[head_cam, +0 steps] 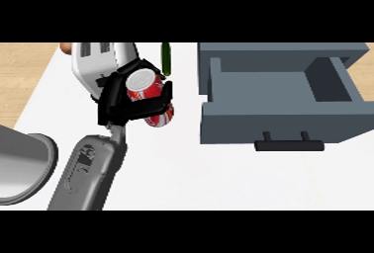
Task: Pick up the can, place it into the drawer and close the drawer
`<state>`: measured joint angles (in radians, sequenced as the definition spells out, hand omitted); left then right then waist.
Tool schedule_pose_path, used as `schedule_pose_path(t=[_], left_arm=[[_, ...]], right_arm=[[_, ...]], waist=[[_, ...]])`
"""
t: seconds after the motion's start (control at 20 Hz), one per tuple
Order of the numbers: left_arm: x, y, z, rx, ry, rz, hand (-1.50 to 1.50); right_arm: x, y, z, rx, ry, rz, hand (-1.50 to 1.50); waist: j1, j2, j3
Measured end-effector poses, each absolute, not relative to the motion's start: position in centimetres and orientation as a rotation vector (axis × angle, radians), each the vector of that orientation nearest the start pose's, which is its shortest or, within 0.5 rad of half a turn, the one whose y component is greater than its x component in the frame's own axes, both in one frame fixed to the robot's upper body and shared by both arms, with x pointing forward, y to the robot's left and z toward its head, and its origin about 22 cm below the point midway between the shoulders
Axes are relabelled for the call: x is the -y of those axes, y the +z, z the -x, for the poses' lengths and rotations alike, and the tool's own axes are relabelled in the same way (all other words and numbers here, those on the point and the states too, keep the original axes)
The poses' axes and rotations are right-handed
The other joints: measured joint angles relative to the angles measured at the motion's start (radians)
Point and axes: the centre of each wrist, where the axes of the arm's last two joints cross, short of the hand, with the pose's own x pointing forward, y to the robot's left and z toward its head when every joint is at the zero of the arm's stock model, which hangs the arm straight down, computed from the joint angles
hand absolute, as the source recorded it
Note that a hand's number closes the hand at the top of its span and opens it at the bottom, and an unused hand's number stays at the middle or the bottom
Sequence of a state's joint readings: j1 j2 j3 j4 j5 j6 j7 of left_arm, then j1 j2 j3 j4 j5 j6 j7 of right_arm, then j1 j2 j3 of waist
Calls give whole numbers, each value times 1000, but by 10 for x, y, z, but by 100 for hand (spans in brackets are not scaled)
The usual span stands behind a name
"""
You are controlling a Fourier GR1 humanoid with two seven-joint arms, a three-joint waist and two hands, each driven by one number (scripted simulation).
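We see a red and white can (148, 96) with no readable writing, clamped in the curled fingers (110, 101) of the left hand (120, 99) above the white desk (219, 178), left of the open grey drawer (281, 86). A thin green object (166, 59) lies behind the can. Nothing stands between can and drawer.

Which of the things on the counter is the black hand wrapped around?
The red and white can, held by the left hand; the grey drawer sits open, apart to its right.
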<state>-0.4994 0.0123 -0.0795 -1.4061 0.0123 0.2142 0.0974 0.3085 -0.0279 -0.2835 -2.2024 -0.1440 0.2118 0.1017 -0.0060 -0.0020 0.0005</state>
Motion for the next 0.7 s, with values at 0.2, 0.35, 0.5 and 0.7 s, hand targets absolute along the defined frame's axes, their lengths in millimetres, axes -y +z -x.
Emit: schedule_pose_path(t=[0.2,0.35,0.5,0.7], left_arm=[[-130,120,-346,1773,-107,51,150],[-106,144,-355,1792,-129,52,150],[-86,167,-365,1809,-147,51,150],[-59,196,-374,1821,-154,56,150]], right_arm=[[304,100,-139,1829,-42,187,-150],[303,98,-139,1830,-34,188,-150],[300,101,-142,1833,-36,189,-150],[300,104,-139,1838,-38,184,-150]], waist=[[-2,1,0],[-6,2,0],[-10,2,0],[-15,3,0]])
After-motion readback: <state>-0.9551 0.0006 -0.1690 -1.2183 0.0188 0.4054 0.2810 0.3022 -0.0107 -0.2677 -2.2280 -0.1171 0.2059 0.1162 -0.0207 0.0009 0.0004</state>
